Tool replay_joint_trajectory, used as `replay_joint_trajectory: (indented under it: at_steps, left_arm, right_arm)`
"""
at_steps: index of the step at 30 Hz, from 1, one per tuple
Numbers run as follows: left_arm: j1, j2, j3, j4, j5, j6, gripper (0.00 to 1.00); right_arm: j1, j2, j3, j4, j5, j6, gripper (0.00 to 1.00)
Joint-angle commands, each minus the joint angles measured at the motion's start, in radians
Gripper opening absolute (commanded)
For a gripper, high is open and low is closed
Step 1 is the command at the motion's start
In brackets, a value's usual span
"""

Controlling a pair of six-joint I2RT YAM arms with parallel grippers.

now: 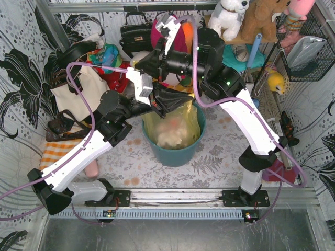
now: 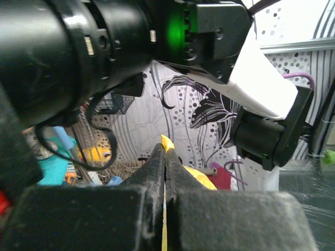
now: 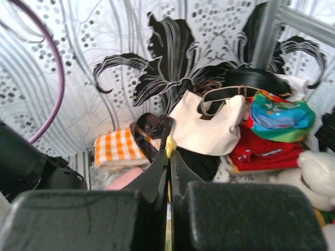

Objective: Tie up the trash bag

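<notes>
The trash bag, thin yellow-green plastic with white crumpled paper showing through, sits in the teal round bin at the table's middle. Both arms cross just above the bin. My left gripper points right and is shut on a strip of the bag's plastic; in the left wrist view a yellow tip pokes out between the closed fingers. My right gripper points left, higher up, and is shut on another bit of the bag, which sticks out at its closed fingertips.
A cream canvas tote and an orange checked cloth lie at the left. A black handbag, stuffed toys and red cloth crowd the back. A wire basket hangs at the right wall.
</notes>
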Motion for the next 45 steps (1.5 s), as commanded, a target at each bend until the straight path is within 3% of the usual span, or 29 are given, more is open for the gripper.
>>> replay_joint_trajectory:
  at_steps: [1,17,26,45]
  left_arm:
    - [-0.006,-0.032,-0.008,0.098,-0.111,0.023,0.0]
    - [-0.006,-0.086,-0.108,0.203,-0.257,0.014,0.0]
    - [-0.006,-0.099,-0.118,0.196,-0.328,0.034,0.0]
    - [-0.005,-0.108,-0.152,0.209,-0.392,0.038,0.0]
  right_arm:
    - [0.004,-0.101,-0.09,0.073,0.188,0.065,0.0]
    - [0.004,-0.427,-0.568,0.181,0.543,0.244,0.0]
    - [0.003,-0.602,-0.797,0.232,0.575,0.3,0.0]
    - [0.004,-0.938,-1.334,0.623,0.401,0.408,0.0]
